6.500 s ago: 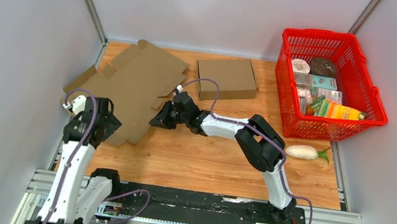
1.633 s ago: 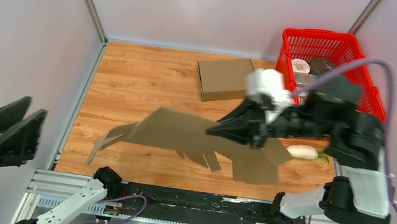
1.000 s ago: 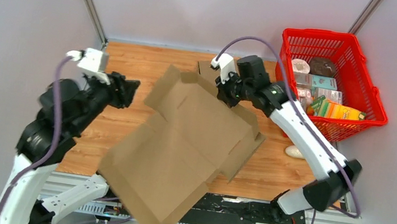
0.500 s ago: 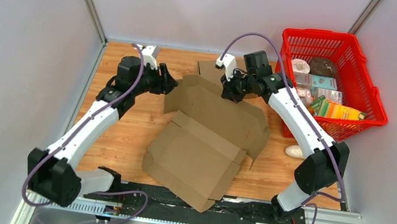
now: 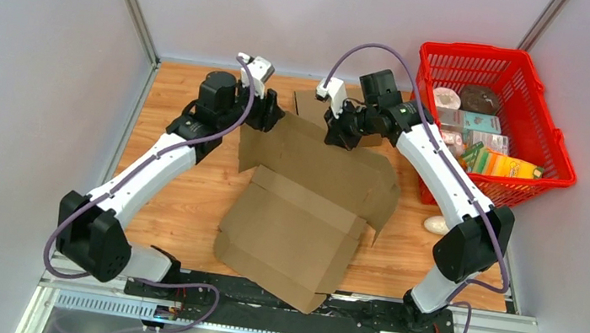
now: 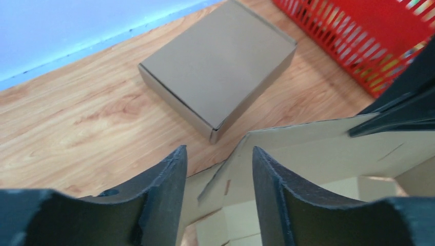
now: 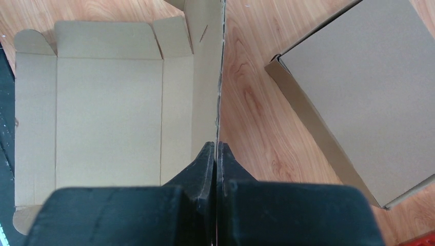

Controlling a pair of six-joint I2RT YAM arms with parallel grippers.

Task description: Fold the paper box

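While the wooden counter [image 5: 169,194] is carrying everything, the paper box [image 5: 302,218] is lying unfolded across its middle, with its far flap standing raised. At the right a red basket [image 5: 560,161] is sitting full of groceries, and a closed box [image 6: 220,66] is resting just behind the flap. The right claw [image 5: 336,133] is pinching the flap's top edge (fingers pressed together on the thin card), and the left claw [image 5: 272,117] is hovering, fingers apart, at the flap's left corner.

The brown paper box [image 5: 293,226] lies unfolded mid-bench [image 5: 399,260], its far panel tilted up, pinched in my right hand [image 5: 338,136].
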